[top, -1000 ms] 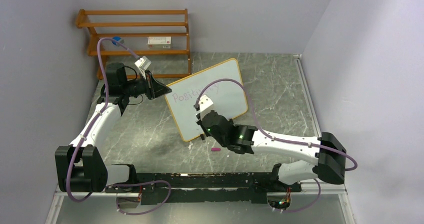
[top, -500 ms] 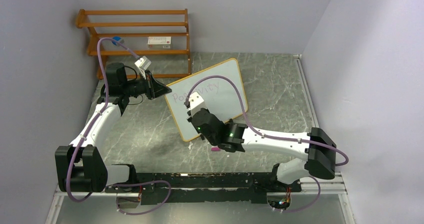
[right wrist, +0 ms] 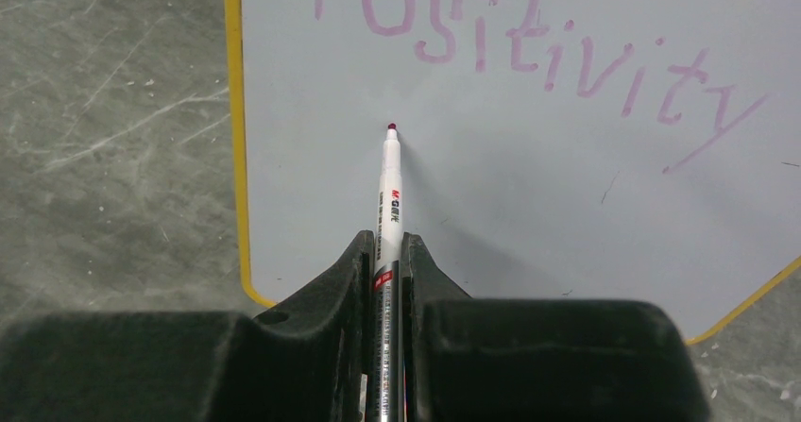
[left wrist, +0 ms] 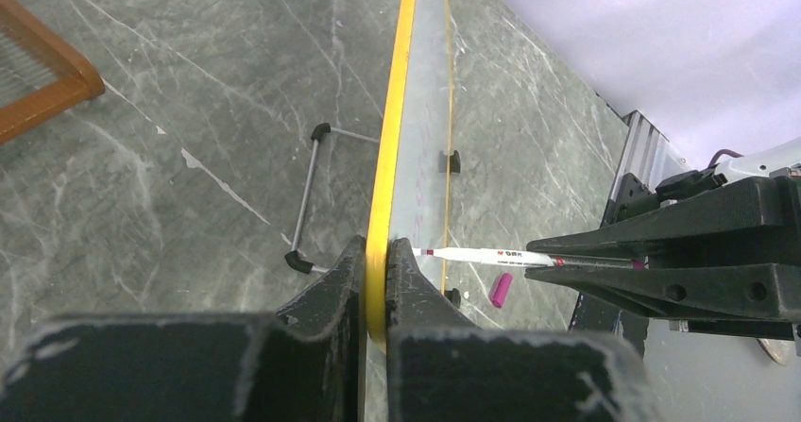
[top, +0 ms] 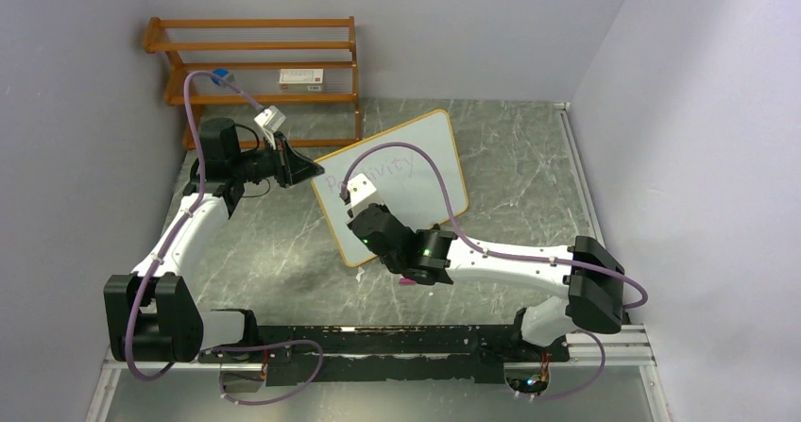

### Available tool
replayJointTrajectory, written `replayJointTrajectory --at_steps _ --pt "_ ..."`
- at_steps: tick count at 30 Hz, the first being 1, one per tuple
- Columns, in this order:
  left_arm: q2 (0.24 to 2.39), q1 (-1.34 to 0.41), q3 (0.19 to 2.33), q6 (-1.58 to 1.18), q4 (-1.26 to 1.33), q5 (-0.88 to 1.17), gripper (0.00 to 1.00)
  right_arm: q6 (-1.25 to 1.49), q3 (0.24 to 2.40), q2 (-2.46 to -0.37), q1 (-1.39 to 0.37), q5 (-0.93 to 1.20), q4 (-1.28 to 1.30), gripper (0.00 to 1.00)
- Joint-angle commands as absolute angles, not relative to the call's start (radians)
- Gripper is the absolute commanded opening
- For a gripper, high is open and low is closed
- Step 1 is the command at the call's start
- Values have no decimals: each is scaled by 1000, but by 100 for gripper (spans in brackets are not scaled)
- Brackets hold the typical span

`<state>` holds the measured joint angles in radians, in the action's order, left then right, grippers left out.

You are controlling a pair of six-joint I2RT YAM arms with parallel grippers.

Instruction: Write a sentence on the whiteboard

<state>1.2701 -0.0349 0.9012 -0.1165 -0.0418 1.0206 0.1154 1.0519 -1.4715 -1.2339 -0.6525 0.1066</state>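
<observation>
The whiteboard (top: 416, 181) stands tilted on the table. Its yellow-wood left edge (left wrist: 392, 110) is clamped between my left gripper's (left wrist: 378, 247) jaws, also seen from above (top: 310, 170). One line of purple handwriting, "Positivity" (right wrist: 529, 49), runs along the top of the board (right wrist: 491, 195). My right gripper (right wrist: 385, 243) is shut on a white marker (right wrist: 389, 186). The marker's tip sits at the board's surface below the "o", near the left edge. The marker also shows in the left wrist view (left wrist: 482, 254), with its tip at the board. From above, the right gripper (top: 364, 216) covers the board's lower left.
A purple marker cap (top: 407, 280) lies on the table in front of the board, also in the left wrist view (left wrist: 501, 290). A wooden shelf (top: 255, 63) holding a small white box (top: 302, 77) stands at the back left. The board's wire stand (left wrist: 312, 195) is behind it.
My right gripper has moved left across the board with the marker, from the middle to the lower left part. The left arm and the board have not moved.
</observation>
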Motion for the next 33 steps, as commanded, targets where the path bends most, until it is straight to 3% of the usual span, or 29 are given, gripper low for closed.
replayJointTrajectory --at_steps 1,33 --pt "1280 -46 900 -41 -65 966 5 132 1084 -1488 -1236 -679 140 0" --pt "1281 -48 900 -42 -62 977 5 129 1090 -1478 -1218 -695 164 0"
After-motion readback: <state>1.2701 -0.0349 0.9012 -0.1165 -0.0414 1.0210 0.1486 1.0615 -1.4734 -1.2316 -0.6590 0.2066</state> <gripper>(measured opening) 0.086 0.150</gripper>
